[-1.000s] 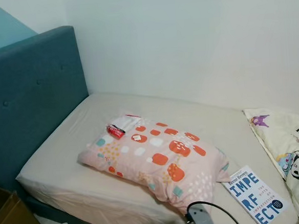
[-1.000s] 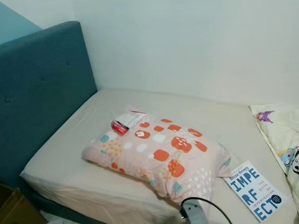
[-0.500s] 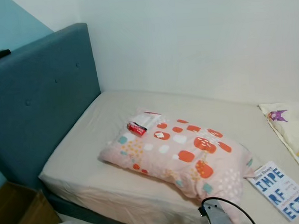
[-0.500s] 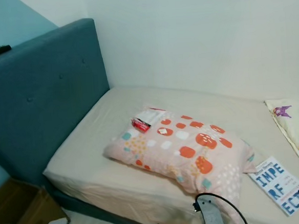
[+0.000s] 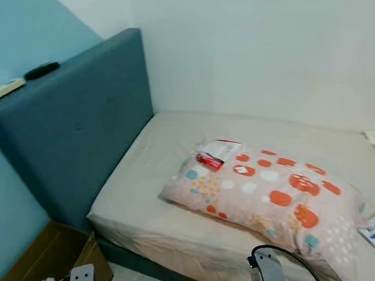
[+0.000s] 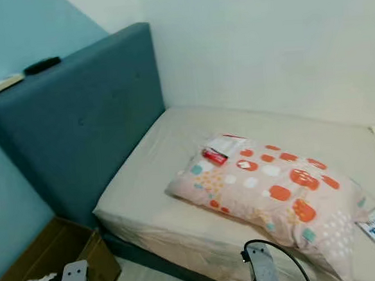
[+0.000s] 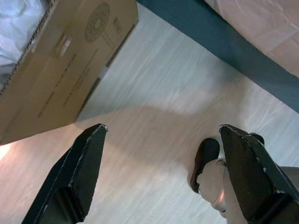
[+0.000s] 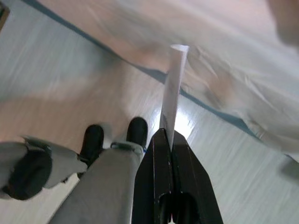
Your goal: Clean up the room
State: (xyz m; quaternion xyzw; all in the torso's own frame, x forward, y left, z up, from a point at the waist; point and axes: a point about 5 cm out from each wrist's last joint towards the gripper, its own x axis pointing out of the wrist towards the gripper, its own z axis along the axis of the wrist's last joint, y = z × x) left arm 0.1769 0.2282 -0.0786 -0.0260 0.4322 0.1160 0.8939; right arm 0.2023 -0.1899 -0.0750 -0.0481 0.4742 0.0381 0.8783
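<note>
My right gripper point(image 8: 167, 140) pinches a thin paper sheet point(image 8: 174, 88) edge-on, left gripper point(image 7: 161, 154) open and empty; cardboard box point(image 5: 51, 259) sits by the bed point(image 5: 147, 201) — light pinch, paper could slip.

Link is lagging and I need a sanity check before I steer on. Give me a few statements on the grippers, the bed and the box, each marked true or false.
1. The right gripper is shut on a white paper sheet. True.
2. The left gripper holds the red can. False: its fingers are spread open over bare floor, with nothing between them.
3. A red can lies at the top edge of the patterned pillow. True.
4. The cardboard box sits on the mattress. False: it stands on the floor beside the blue headboard.
5. A dark object rests on top of the headboard. True.
</note>
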